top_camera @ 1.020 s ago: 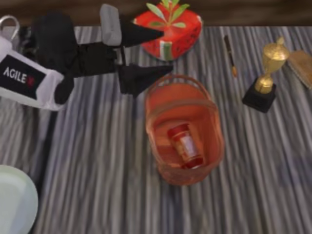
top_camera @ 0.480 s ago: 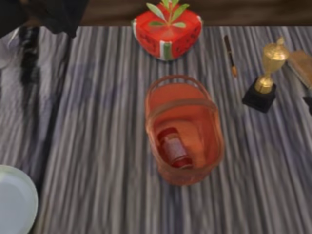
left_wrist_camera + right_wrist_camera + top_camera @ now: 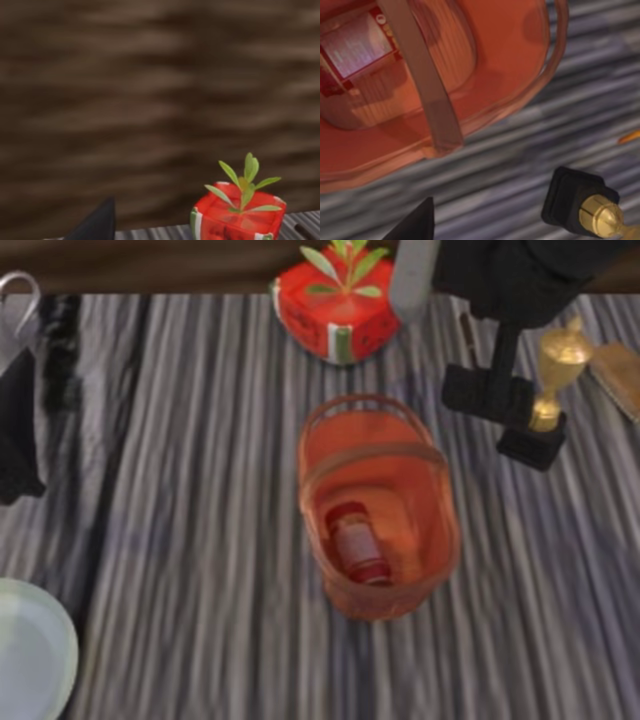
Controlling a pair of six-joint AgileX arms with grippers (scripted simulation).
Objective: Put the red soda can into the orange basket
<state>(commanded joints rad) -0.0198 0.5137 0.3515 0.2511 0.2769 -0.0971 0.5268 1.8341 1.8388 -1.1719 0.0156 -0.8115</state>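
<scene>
The red soda can [image 3: 356, 546] lies on its side on the floor of the orange basket [image 3: 442, 530] at mid-table; nothing holds it. The right wrist view looks down on the can's label [image 3: 357, 47] under the basket's handle [image 3: 425, 80]. My right gripper [image 3: 485, 395] hangs above the table just behind and to the right of the basket, beside the trophy. Its one visible fingertip [image 3: 417, 225] sits far off centre, so the jaws stand open and empty. My left gripper [image 3: 15, 440] is at the table's left edge, open, with one fingertip [image 3: 100, 222] showing.
A red box with green leaves [image 3: 340, 300] stands behind the basket and also appears in the left wrist view [image 3: 239, 215]. A gold trophy on a black base [image 3: 545, 405] stands at the right, close to my right gripper. A pale plate [image 3: 30, 655] lies at the front left.
My left arm has pulled back from the basket to the left edge. My right arm has come in from the back right, over the trophy. The can shifted slightly inside the basket.
</scene>
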